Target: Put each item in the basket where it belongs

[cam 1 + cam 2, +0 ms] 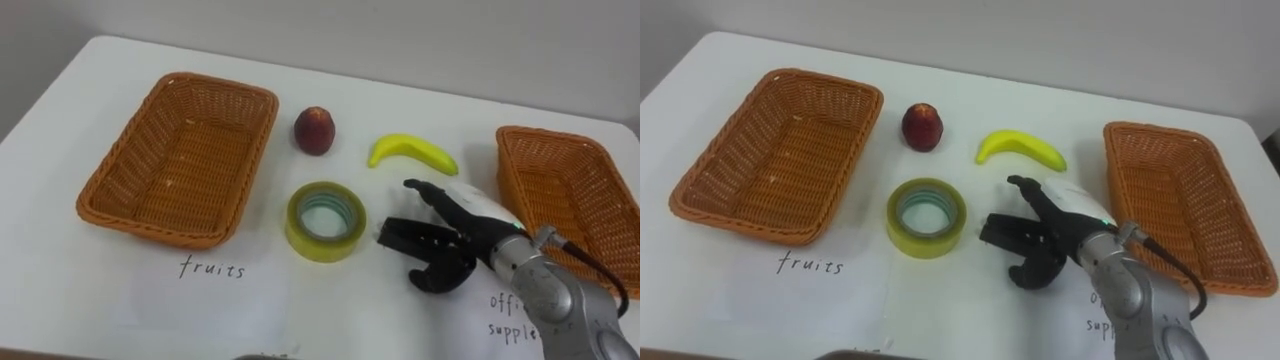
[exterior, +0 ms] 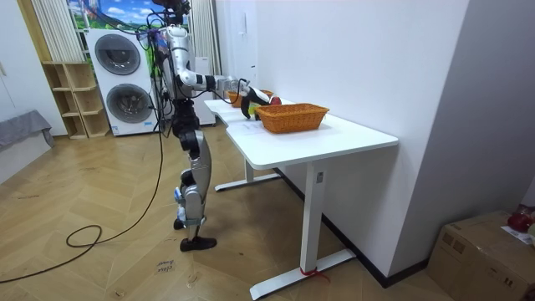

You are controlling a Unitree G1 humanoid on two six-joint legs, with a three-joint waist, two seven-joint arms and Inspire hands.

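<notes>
A yellow roll of tape [image 1: 325, 220] [image 1: 926, 216] lies flat on the white table [image 1: 420, 110], between the two wicker baskets, nearer the left one. Behind it stand a red apple [image 1: 315, 130] [image 1: 923, 127] and a yellow banana [image 1: 412, 151] [image 1: 1020, 148]. The left basket [image 1: 182, 155] [image 1: 778, 152] has "fruits" written before it; the right basket [image 1: 568, 195] [image 1: 1180, 203] has a handwritten label partly covered by my arm. Both baskets hold nothing. My right hand [image 1: 440, 240] [image 1: 1040, 243] hovers just right of the tape, open, fingers spread toward the roll, holding nothing.
In the room view I stand at the table's long side, right arm stretched over it [image 2: 219, 82]. A washing machine [image 2: 124, 79] and wooden shelf [image 2: 71, 100] stand behind me. A wall runs along the table's far edge.
</notes>
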